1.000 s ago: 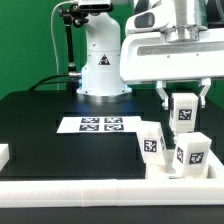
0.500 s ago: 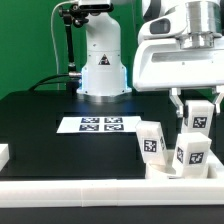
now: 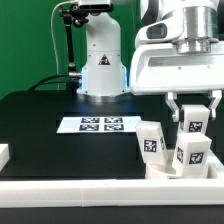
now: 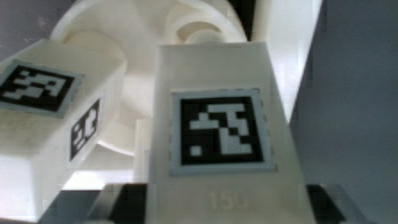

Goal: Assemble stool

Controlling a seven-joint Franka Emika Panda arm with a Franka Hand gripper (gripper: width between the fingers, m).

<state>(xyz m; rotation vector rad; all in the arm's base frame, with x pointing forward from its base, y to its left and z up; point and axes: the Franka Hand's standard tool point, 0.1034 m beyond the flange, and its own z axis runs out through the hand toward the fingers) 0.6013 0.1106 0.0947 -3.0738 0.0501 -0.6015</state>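
My gripper is shut on a white stool leg, holding it upright by its upper end over the right end of the table. In the wrist view this leg fills the picture, tag facing the camera, between my dark fingers. Below it lies the round white seat, low at the exterior view's right. Two other tagged legs stand at the seat, just under and beside the held leg. One of them shows in the wrist view.
The marker board lies flat mid-table, to the exterior view's left of the legs. The robot's white base stands behind it. A long white rail edges the table's front, with a small white block at the far left.
My gripper has carried the held leg toward the exterior view's right and then lower, closer to the two standing legs. It has stayed shut on the leg.
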